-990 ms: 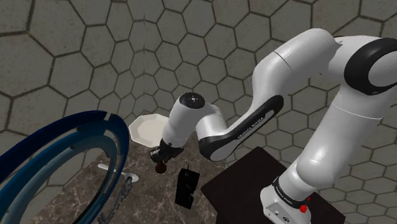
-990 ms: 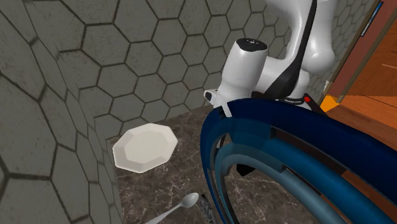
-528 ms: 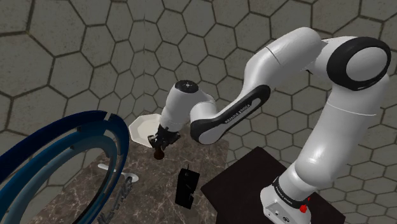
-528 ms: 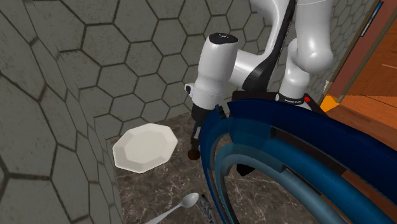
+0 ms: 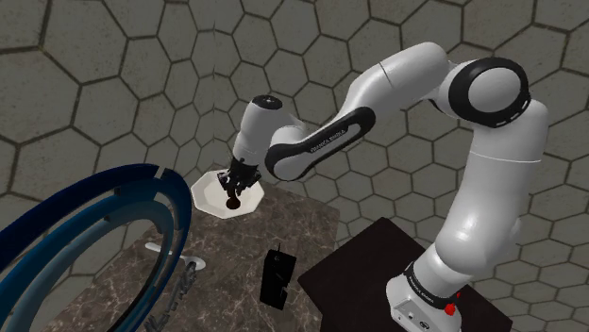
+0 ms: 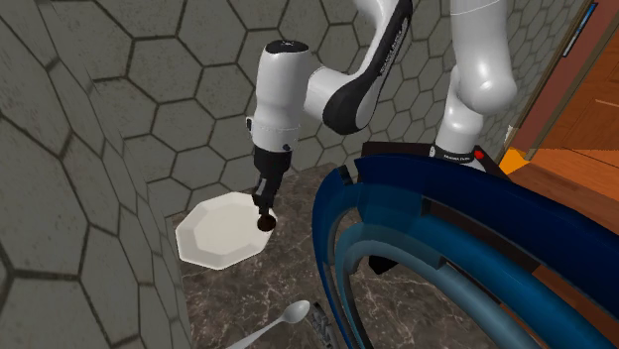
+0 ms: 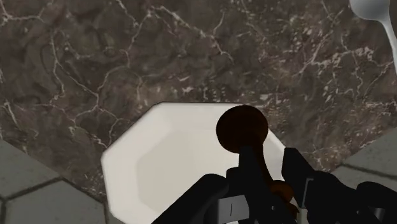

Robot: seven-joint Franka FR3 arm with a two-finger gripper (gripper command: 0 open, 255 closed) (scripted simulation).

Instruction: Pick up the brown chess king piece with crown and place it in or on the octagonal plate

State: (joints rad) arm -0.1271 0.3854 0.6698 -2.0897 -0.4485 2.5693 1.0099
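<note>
- Wrist view, hidden parts: the gripper (image 7: 272,170) covers the crown end of the brown chess king (image 7: 242,127). You see its round base and a short stretch of stem. The hand also masks the nearest rim of the white octagonal plate (image 7: 165,165).
- Wrist view, cut off: a pale spoon (image 7: 375,13) lies on the dark marbled counter (image 7: 95,63), well apart from the plate, and runs out past the picture's edge.
- Second exterior view, obstruction: a large blue hooped object (image 6: 446,248) beside the plate blocks much of the counter. You cannot tell what it is.
- Shoulder view, unclear: a small black item (image 5: 277,276) stands on the counter well apart from the plate. You cannot make out its kind.
- Hand, state: the fingers (image 7: 296,168) are drawn in to a narrow gap and clasp the king's stem between them, with its base pointing down.
- King, location: over the plate, inside the rim on the side toward the blue hooped object. You cannot tell whether its base touches the plate or hangs just above it.
</note>
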